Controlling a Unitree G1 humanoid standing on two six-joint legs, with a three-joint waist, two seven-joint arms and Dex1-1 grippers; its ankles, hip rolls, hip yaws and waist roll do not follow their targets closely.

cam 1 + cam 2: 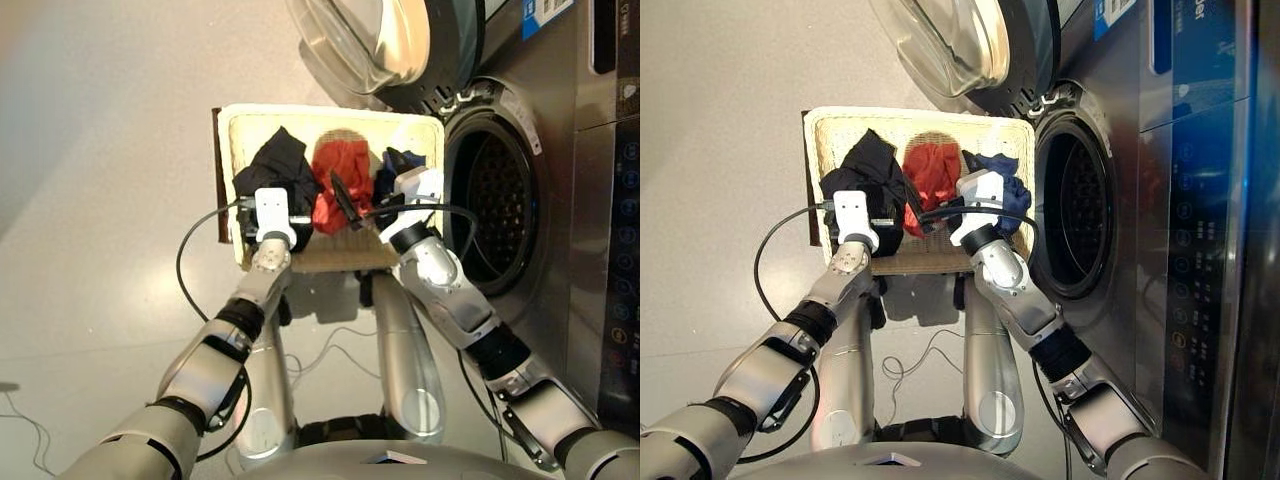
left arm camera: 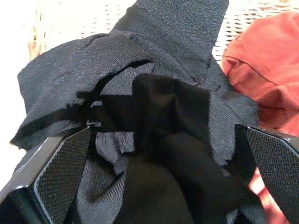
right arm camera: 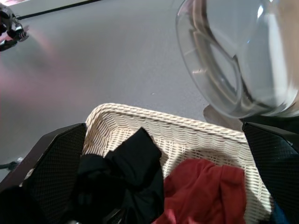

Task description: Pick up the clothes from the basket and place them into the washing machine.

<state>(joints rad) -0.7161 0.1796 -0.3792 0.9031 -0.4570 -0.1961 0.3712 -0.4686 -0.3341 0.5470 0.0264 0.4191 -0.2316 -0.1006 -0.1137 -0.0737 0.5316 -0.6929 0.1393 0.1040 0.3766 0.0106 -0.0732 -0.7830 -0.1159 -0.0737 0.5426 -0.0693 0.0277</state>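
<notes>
Your left gripper (image 2: 163,186) is spread wide with the black garment (image 2: 154,116) bunched between its fingers (image 2: 63,172), the pads on either side of the cloth and not yet pressed in, so nothing is gripped. That suits a heaped, soft piece: going in broad lets you catch a thick fold, not a thin edge. Just off that gripper's right side lies the orange-red garment (image 1: 340,180), touching the black one, so a deep bite could snag it too.

Your right gripper (image 1: 372,212) hangs over the near side of the basket (image 1: 232,125), its fingers (image 3: 56,163) apart and holding nothing; its wrist view looks across the basket toward the round glass door (image 3: 233,60). The dark blue garment (image 1: 1002,185) sits right by that gripper, on the side nearest the washing machine (image 1: 520,200), which is probably why this arm is stationed there: it has the short reach into the drum (image 1: 495,200).

All three pieces are in the basket, and the door stands swung open above it, so loading has not begun. I judge the step in hand is closing your left fingers on the black cloth.
</notes>
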